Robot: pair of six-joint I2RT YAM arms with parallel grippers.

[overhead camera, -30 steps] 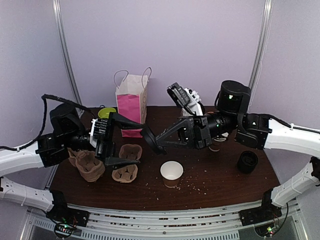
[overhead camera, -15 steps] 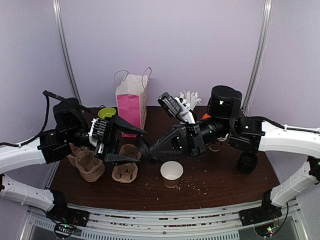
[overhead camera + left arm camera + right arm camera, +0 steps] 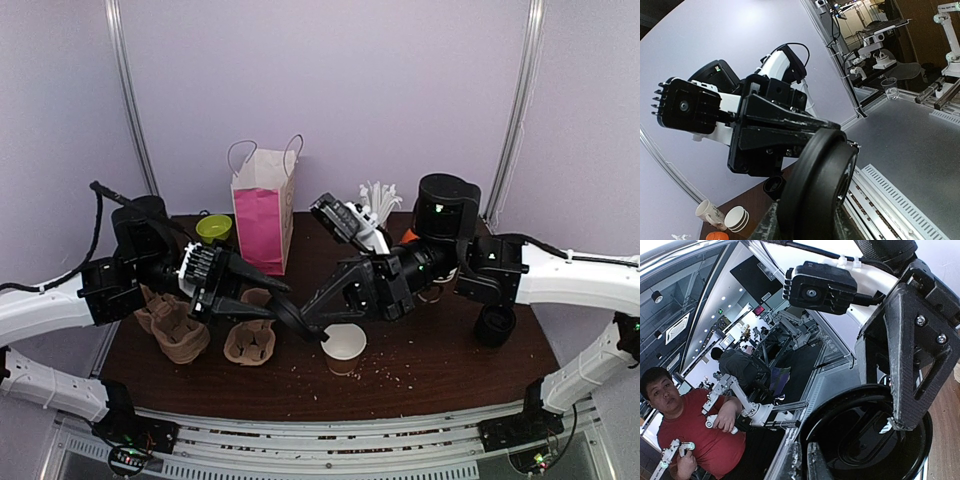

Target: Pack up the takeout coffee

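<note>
Robotics laboratory, as we catalogue it: lavender backdrop panels (image 3: 330, 90) enclosing a brown table (image 3: 450, 370) fronted by aluminium rails (image 3: 330, 440); beyond, we note further robot arms on benches (image 3: 951, 30), a person in a red shirt (image 3: 687, 425) gripping small handled arms (image 3: 747, 410), and ceiling spotlights (image 3: 657, 295) across an open hall

The lid (image 3: 820, 190) is seen as black, the paper cup (image 3: 343, 344) brown and white-rimmed, the bag (image 3: 259, 222) pink on white, the table (image 3: 450, 372) dark brown.

My gripper (image 3: 804, 463) is pinching the lid's (image 3: 865, 437) near rim, jaws nearly together; left gripper (image 3: 902, 416) is closing on its right edge.
</note>
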